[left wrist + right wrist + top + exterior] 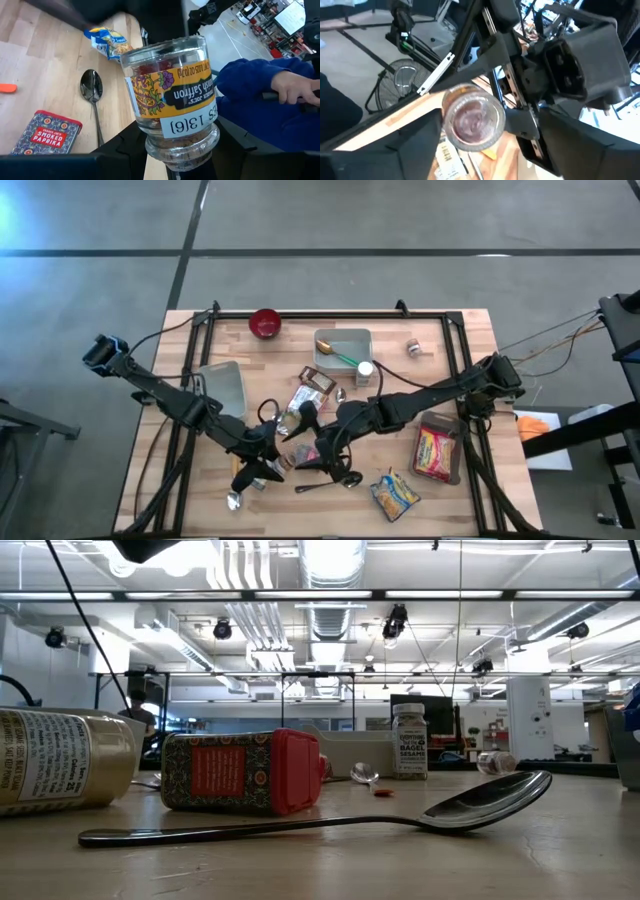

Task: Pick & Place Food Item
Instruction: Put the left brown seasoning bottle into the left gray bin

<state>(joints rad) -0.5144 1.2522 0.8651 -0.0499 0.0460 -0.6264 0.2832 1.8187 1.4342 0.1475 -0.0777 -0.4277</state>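
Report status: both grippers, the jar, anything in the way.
Left gripper shut on saffron jar. Right gripper open around the jar's end. Spoon, paprika tin lie below.

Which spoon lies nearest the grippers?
The dark spoon at the table's front edge, just below the right gripper. The green-handled spoon rests in the tray farther back.

The high view looks straight down from well above, taking in the whole worktop [300,330] and both arms; the low view sits at worktop height, facing level across it into the room, very near a spoon [320,822] and a red tin [240,772]; the left wrist view looks past a jar [170,100] held close to the lens, and shares that spoon [92,90] and tin [47,132] with the low view; the right wrist view faces the same jar [472,119] end-on, at close range.
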